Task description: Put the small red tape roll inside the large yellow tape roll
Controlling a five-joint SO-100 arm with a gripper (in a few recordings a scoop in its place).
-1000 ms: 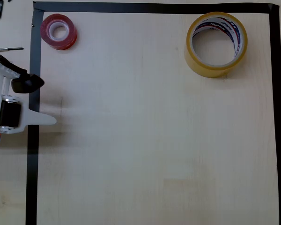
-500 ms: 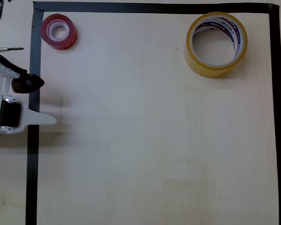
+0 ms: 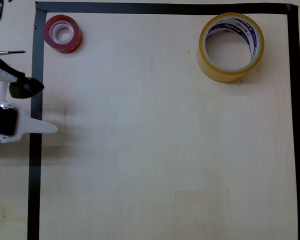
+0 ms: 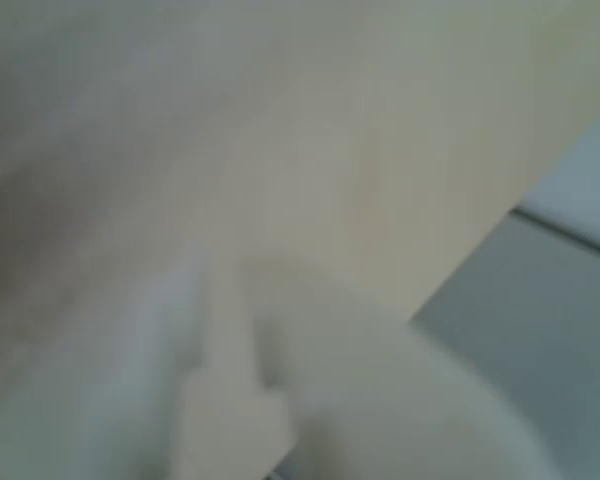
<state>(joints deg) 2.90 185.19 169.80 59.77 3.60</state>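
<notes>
Red tape roll: the small red tape roll is what I have to move; I see it lying flat in the top left corner of the marked area in the overhead view, whitish-pink core facing up, just inside the black border. Nothing touches it.

Table: I see a pale wood-grain table, bare across its middle and lower part.

Border: a frame of black tape runs down the left side, along the top and down the right side of the overhead view.

Yellow roll: the large yellow tape roll lies flat near the top right corner, centre hole open upward, white inner core with red and blue print showing. It is well apart from the red roll, on the far side of the table from it.

Gripper: my gripper sits at the left edge, over the black border, below the red roll and clear of it. One white finger points right onto the wood; the dark wrist camera lies above it. The jaws are shut and hold nothing.

Wrist view: badly blurred; I make out pale wood and a whitish shape low in the picture, no more.
</notes>
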